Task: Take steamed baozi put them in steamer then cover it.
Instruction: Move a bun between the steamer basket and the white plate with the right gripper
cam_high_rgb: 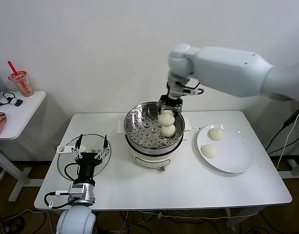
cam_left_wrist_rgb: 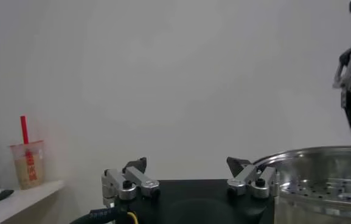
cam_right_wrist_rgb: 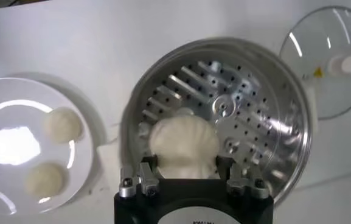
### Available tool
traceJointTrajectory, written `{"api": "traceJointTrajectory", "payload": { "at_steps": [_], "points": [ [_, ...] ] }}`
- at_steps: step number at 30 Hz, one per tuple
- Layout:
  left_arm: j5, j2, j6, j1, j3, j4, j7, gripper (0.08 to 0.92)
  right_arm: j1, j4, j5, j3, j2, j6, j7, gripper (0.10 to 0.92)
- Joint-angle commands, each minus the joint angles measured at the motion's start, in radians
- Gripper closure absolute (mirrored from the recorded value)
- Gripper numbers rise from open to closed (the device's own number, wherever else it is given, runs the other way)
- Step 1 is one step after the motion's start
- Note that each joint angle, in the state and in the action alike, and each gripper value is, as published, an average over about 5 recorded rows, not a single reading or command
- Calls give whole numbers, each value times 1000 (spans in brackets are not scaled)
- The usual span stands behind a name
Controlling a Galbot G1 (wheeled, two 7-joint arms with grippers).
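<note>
Glass lid (cam_high_rgb: 84, 155) near table's (cam_high_rgb: 140, 190) left edge, largely hidden under left gripper (cam_high_rgb: 91, 142), fingers spread wide, empty. Steamer (cam_high_rgb: 135, 139) mid-table: one baozi (cam_high_rgb: 168, 130) on tray. Right gripper (cam_high_rgb: 168, 108) above rim clamps second baozi (cam_right_wrist_rgb: 183, 145), its fingertips hidden behind bun. Plate (cam_high_rgb: 239, 158) toward right edge, two baozi (cam_high_rgb: 216, 134) (cam_high_rgb: 208, 151).

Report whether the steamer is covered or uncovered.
Uncovered. The steamer shows its perforated tray from above, and the glass lid lies flat on the table by the left tool.
</note>
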Motion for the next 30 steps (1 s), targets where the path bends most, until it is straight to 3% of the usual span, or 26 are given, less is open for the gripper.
{"api": "traceJointTrajectory", "payload": {
  "at_steps": [1, 10, 17, 30],
  "points": [
    [5, -2, 8, -8, 17, 2, -1, 177, 53, 46, -60, -7, -260, -4, -13, 381],
    [13, 1, 14, -12, 30, 5, -1, 177, -38, 68, -153, 22, -463, -47, -19, 380],
    [16, 5, 12, -2, 24, 5, 2, 177, -275, 89, -293, 181, -588, -45, -24, 379],
    [27, 1, 12, 7, 20, -5, 1, 177, -560, 10, -437, 426, -579, -17, -28, 372]
  ]
}}
